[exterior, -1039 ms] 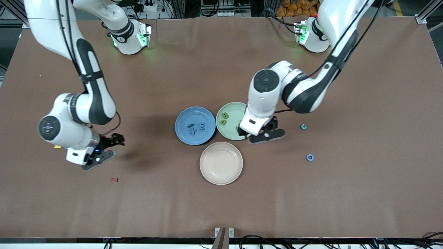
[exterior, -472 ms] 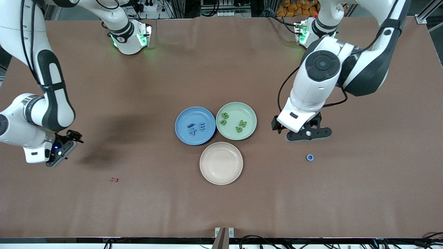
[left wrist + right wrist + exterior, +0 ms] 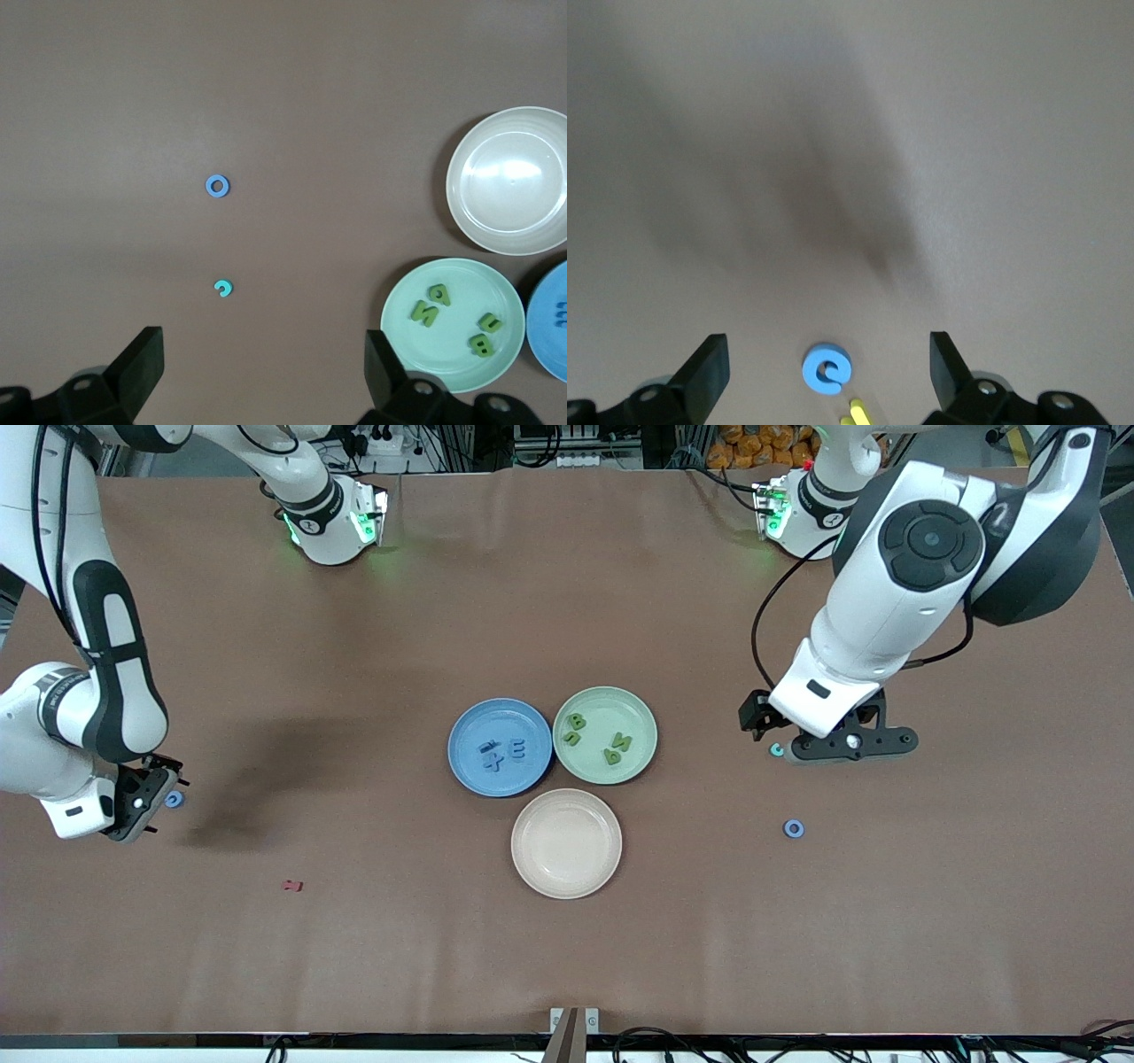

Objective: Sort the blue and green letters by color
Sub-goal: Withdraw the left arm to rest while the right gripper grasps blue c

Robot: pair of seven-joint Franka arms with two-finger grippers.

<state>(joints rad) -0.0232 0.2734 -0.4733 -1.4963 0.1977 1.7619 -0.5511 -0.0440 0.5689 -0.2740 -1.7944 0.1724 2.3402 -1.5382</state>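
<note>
- Risk: the left tool [image 3: 772, 737], fingers apart over the teal C [image 3: 777, 750], may nudge so small and flat a piece aside.
- Right tool [image 3: 158, 793], also spread, hangs over a blue e [image 3: 174, 799] whose yellow neighbour [image 3: 858, 413] could get pinched too.
- Blue ring [image 3: 794, 829] lies loose on the desk [image 3: 567, 957]; sorted letters sit in the blue plate [image 3: 469, 731] and green plate [image 3: 640, 726].

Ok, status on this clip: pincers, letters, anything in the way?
Left pincer open over teal letter. Right pincer open over blue letter. Blue ring loose. Blue plate, green plate partly filled. No obstruction.
</note>
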